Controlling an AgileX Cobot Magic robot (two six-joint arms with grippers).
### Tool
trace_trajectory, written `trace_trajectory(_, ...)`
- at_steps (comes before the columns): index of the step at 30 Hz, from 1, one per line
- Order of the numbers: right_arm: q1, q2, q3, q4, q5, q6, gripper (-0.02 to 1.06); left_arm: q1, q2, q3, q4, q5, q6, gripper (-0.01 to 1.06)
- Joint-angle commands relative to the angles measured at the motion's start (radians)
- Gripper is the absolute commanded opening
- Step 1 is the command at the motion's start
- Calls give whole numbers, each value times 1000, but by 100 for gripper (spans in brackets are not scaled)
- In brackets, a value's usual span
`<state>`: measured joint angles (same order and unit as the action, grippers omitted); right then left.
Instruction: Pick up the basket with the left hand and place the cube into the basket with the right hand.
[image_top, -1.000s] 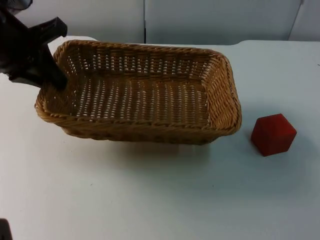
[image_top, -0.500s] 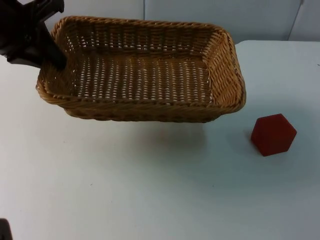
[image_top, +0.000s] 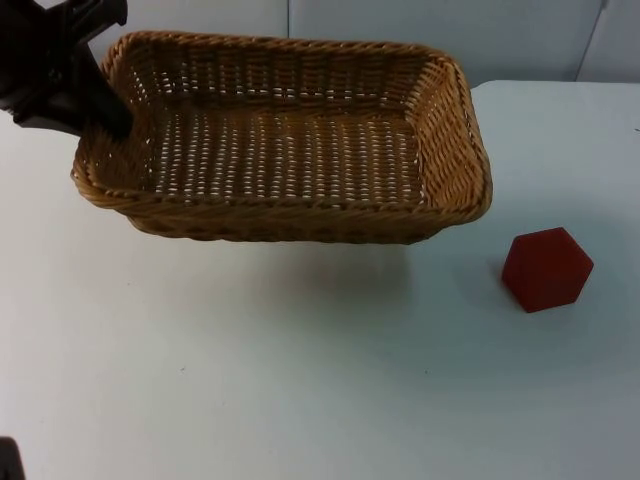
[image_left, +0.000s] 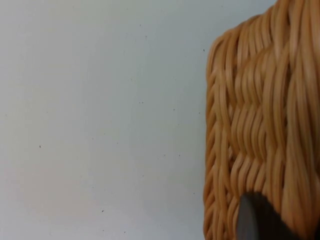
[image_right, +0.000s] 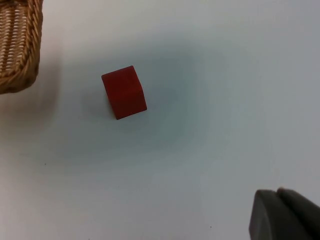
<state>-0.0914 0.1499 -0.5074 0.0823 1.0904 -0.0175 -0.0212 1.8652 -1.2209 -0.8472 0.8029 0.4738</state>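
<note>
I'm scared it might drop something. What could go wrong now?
The left pincer holds the basket by one end only, off the table, so it might tilt or slip. The red cube lies beside the basket; the right arm, off to its side, could nudge it away.

Bare table (image_top: 300, 380) all around cube (image_top: 546, 269), raised basket (image_top: 285, 150) near its left side

Empty woven wicker basket (image_top: 285, 160) lifted clear of the table; red cube (image_top: 546, 269) rests just beside it.
</note>
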Motion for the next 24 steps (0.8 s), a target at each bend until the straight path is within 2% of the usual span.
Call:
trace_trajectory(1,2,-6,0,-1,-12,0,2,1,-15,-3,-37,4,-3,0)
trace_trajectory(17,2,-6,0,-3,-12,4,2,1,-15,-3,-37,4,-3,0)
trace_trajectory(21,2,8,-10,-33,-22,17,2,1,-15,-3,-37,4,-3,0)
trace_trajectory(24,2,86,-44,-82,-101,17,2,1,-15,-3,-37,4,-3,0)
